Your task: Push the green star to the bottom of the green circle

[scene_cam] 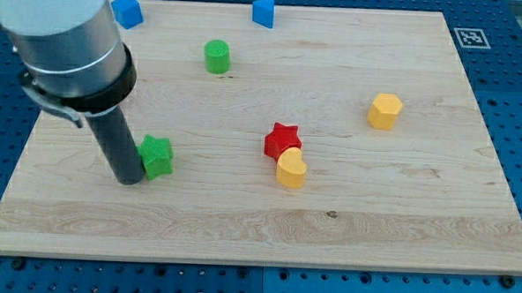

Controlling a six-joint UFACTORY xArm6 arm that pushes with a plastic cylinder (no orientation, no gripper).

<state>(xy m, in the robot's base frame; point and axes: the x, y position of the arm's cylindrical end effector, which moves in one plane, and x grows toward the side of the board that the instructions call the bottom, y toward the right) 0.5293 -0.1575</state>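
Obs. 1: my tip (129,180) sits on the wooden surface (399,223), touching or just beside the left side of the green star (156,156). There is no hand on this rig, only the dark rod, so no spread or pinch state applies.

Obs. 2: the green star lies in the view's left half, below and left of the green circle (216,56), well apart from it. The board between the 2 holds no other block.

Judgement: the tip stands at the star's left and slightly lower edge, which suits a push toward the view's right and a little upward. The star needs to end directly under the circle, so it has to travel up at least as much as right. Task looks early; the star is not yet in line with the circle.

Obs. 3: other blocks are out of the likely path: the red star (282,139) touching the yellow heart (291,169) near centre, the yellow hexagon (385,110) at right, 1 blue block (126,11) and 1 blue triangle-like block (263,11) along the top edge.

Risk: a star has points, so an off-centre push may spin it rather than slide it.
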